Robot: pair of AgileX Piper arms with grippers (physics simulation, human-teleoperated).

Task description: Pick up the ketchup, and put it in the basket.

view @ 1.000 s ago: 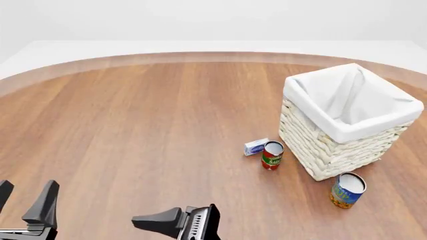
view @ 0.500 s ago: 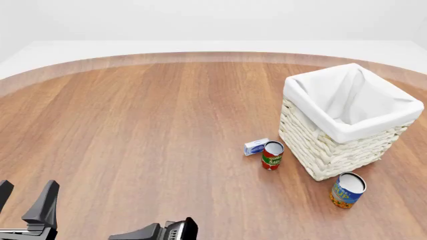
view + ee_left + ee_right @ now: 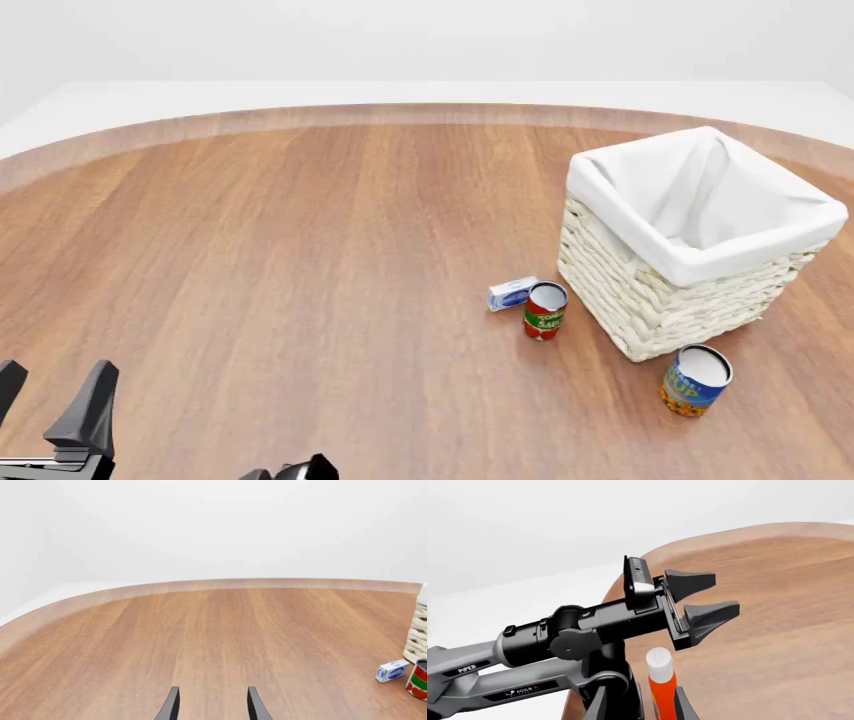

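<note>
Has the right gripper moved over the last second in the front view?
Yes. The right gripper has slid left and down toward the frame's bottom edge, farther from the tomato sauce can.

Grey left arm [image 3: 580, 640], white "PiPER" lettering

The surface [image 3: 294, 250] is reddish-brown wood with long straight grain and a soft satin sheen, paler along its curved rim. The basket [image 3: 667, 300] at the right of the front frame has rough whitish woven wicker walls, with a smooth matt white cloth liner [image 3: 694, 200] folded over the rim. The red-and-green can [image 3: 543, 312] and the blue-and-orange can [image 3: 694, 382] carry printed labels and pale, dull metal tops. The small box [image 3: 511, 293] looks like printed card. In the right wrist frame the ketchup [image 3: 662, 690] is glossy red-orange plastic with a smooth white cap, and the left tool [image 3: 702, 600] is matt black plastic with grey glossy arm shells.
</note>
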